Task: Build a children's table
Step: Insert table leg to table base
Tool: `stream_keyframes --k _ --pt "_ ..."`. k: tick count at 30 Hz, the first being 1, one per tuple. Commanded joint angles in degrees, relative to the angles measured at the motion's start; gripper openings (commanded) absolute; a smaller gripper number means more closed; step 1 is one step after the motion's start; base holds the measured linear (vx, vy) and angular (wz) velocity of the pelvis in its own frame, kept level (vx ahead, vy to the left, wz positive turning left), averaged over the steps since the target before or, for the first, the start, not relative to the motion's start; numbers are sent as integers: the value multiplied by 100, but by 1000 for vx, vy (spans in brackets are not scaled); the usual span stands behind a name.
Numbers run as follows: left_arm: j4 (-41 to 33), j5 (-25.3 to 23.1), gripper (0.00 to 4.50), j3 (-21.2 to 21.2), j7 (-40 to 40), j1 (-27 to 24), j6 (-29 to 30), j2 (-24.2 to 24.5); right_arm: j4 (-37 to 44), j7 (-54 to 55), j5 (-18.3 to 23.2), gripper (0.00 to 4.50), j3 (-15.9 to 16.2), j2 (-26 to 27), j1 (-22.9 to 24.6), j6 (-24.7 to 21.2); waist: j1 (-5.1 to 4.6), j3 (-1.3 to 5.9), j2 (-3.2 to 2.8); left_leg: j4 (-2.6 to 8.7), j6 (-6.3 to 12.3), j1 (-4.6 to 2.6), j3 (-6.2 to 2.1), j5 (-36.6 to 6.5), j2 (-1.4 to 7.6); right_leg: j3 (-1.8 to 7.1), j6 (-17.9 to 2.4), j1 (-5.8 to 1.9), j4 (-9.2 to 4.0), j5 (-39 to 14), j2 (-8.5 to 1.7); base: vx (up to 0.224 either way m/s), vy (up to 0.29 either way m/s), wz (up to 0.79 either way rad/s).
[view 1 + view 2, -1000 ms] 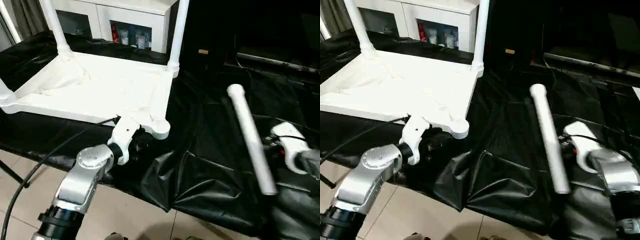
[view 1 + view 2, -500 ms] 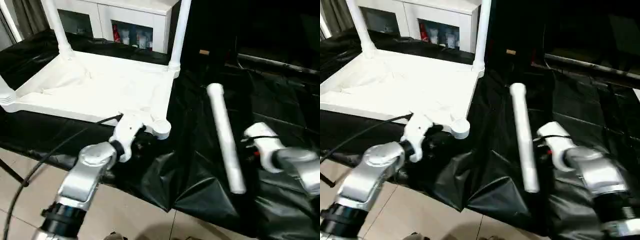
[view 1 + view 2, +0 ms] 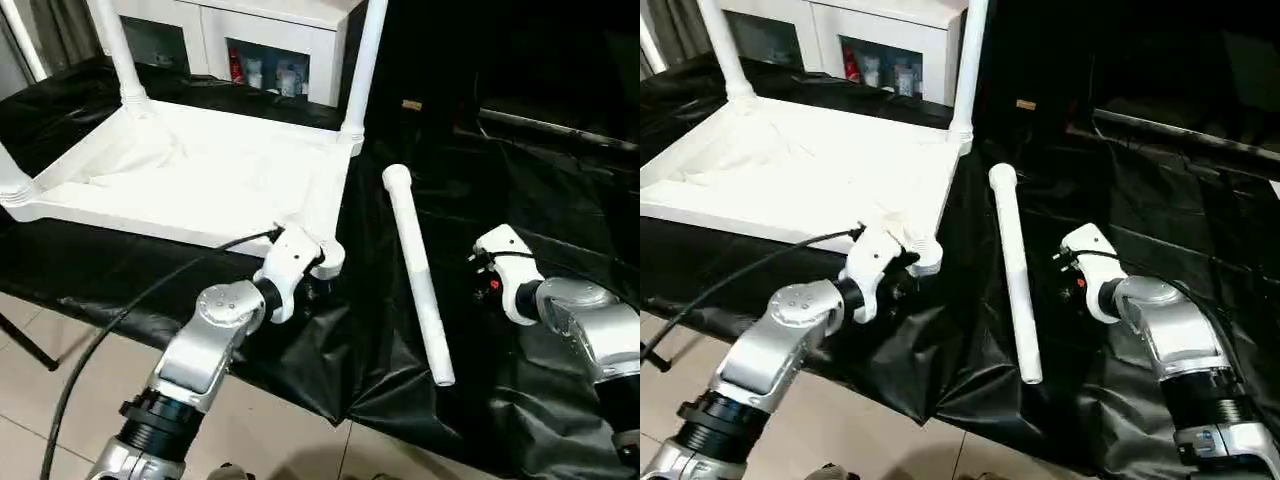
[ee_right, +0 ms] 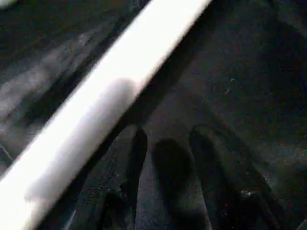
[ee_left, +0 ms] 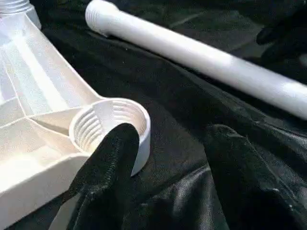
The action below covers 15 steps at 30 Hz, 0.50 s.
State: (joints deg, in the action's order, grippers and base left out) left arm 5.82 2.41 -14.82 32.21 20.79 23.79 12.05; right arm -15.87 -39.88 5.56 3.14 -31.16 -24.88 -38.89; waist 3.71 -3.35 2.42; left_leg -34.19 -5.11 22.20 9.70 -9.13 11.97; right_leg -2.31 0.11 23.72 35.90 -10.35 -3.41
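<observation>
The white table top (image 3: 200,170) lies upside down on black cloth, with upright legs at its far left (image 3: 118,55), far right (image 3: 362,70) and near left (image 3: 8,175) corners. The near right corner socket (image 5: 115,122) has nothing in it. My left gripper (image 3: 312,283) is open at that socket, one finger (image 5: 110,163) against the rim's outside. A loose white leg (image 3: 415,265) lies on the cloth to the right of the top. Just right of the leg, my right gripper (image 3: 478,278) is open, and the leg (image 4: 110,96) lies outside one finger, not between them.
Black cloth (image 3: 520,200) covers the whole work table, wrinkled at the near edge, with tiled floor (image 3: 40,400) below. A white cabinet (image 3: 260,40) stands behind. A black cable (image 3: 150,290) runs along my left forearm.
My right arm has swung left, and the loose leg has shifted left with it, closer to the table top. My left arm has moved slightly right, to the corner socket.
</observation>
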Motion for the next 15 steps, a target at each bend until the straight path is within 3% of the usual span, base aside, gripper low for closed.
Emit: stream_keyframes --k 1,2,5,7,15 --pt "32 -50 260 -22 18 104 -22 -4 93 -51 272 195 -287 15 -190 -212 32 385 43 345 150 -74 20 -1344 61 177 -867 -283 -537 -1676 -316 0 0 0" --pt "35 -43 260 -7 31 109 -38 23 190 -239 549 205 -400 66 -280 -407 23 380 52 342 161 -91 21 -1419 60 173 -843 -275 -551 -1835 -310 0 0 0" --pt "16 -36 260 6 47 94 -63 50 311 -356 725 237 -402 151 -351 -684 32 384 62 353 170 -82 8 -1353 70 170 -818 -283 -533 -1802 -316 0 0 0" --pt "-49 -22 260 2 70 47 -78 85 231 -302 580 249 -198 203 -355 -746 38 385 82 352 152 -84 17 -1305 74 169 -832 -273 -539 -1785 -321 0 0 0" --pt "-70 -26 260 13 65 33 -73 131 -345 307 226 305 53 514 -489 -811 66 383 91 360 37 -87 18 -1240 74 178 -847 -265 -514 -1777 -337 0 0 0"
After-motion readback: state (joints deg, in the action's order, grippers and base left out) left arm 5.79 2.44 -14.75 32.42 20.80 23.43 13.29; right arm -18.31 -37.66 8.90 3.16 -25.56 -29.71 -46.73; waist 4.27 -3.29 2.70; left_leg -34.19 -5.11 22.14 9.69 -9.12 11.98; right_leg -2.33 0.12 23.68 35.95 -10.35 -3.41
